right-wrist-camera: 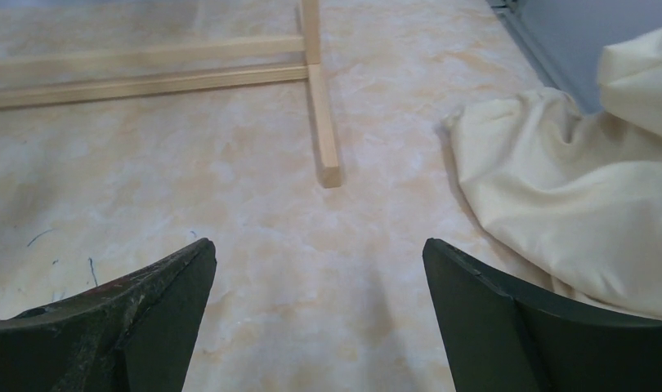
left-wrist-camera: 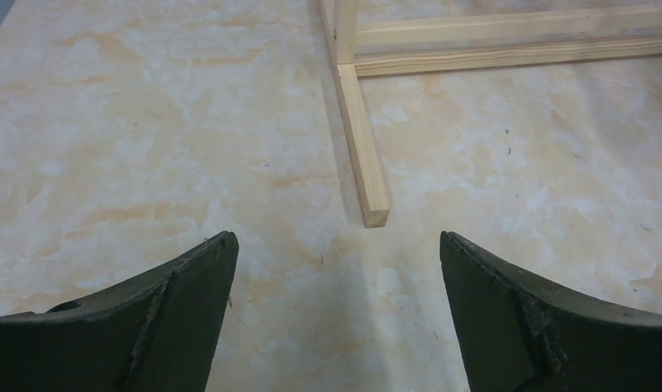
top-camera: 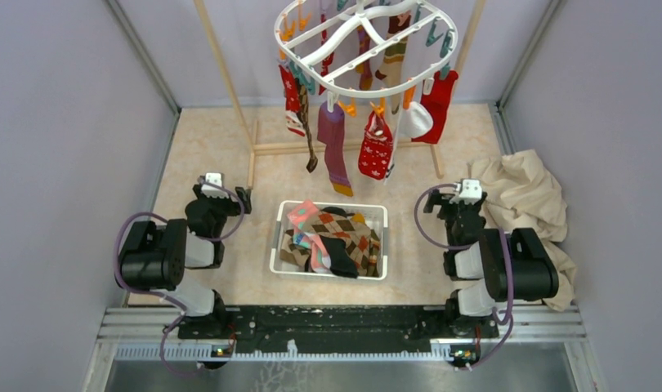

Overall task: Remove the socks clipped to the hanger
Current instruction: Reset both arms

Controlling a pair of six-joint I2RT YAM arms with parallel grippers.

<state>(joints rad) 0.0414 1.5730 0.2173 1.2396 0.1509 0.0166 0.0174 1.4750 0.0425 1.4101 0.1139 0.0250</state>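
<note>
Top external view: the hanger (top-camera: 341, 42) hangs at the upper centre of the frame, from a wooden rack (top-camera: 221, 61) whose poles rise on both sides. Socks are clipped under its rim: a purple sock (top-camera: 334, 143) and a red patterned sock (top-camera: 376, 147) hang lowest at the front. A red sock (top-camera: 436, 106) hangs at the right, and a red-and-white sock (top-camera: 292, 102) at the left. More socks hang behind these but are partly hidden by the frame's bars. Orange and teal clips show along the rim.

Below the hanger, at frame centre, a white basket (top-camera: 275, 245) sits on the table (top-camera: 205, 147). It holds loose socks (top-camera: 332, 237) in argyle, pink and black. A cream cloth (top-camera: 524, 192) lies bunched at the right edge, just beside the right arm.

Both arms are folded low on either side of the basket, well apart from the hanger. The rack's base crossbar lies behind the front hanging socks.

Left wrist view: the left gripper (left-wrist-camera: 336, 245) has its jaws spread wide and holds nothing. It is over bare table, and the rack's left foot (left-wrist-camera: 364, 155) lies straight ahead of it.

Right wrist view: the right gripper (right-wrist-camera: 319, 245) also has its jaws spread wide with nothing between them. The rack's right foot (right-wrist-camera: 324, 122) lies ahead at centre, and the cream cloth (right-wrist-camera: 556, 204) fills the right side of the frame.
</note>
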